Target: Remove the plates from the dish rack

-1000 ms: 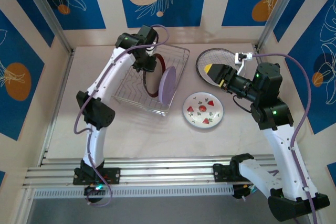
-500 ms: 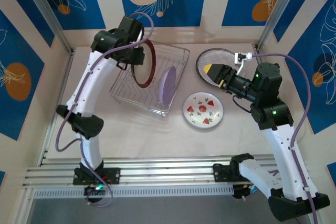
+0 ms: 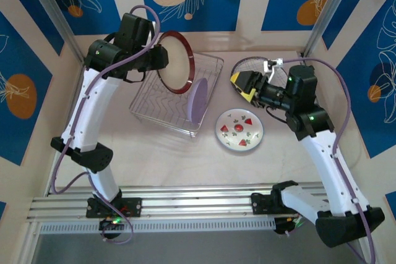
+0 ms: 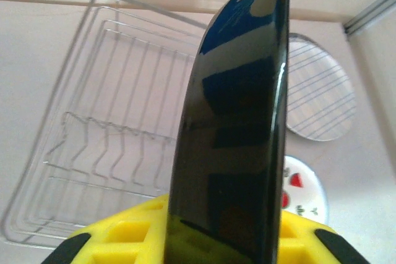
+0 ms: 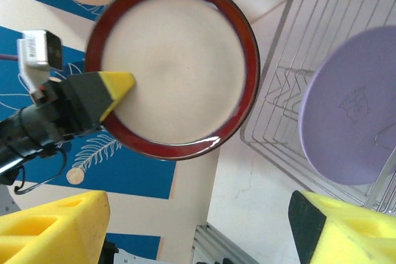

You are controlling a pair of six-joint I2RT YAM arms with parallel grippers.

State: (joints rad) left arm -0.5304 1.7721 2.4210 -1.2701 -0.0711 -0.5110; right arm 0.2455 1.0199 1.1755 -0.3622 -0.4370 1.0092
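Matte tabletop (image 3: 154, 156), wire dish rack (image 3: 156, 107), red-rimmed plate (image 3: 176, 61)

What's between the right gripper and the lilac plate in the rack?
In the top view: the dish rack's wire side wall and a strip of bare table separate right gripper and lilac plate.

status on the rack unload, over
Left hand shut on red-rimmed plate, held above dish rack. Right hand open, by grid plate. Lilac plate upright inside, not yet pulled. Nothing in the way.
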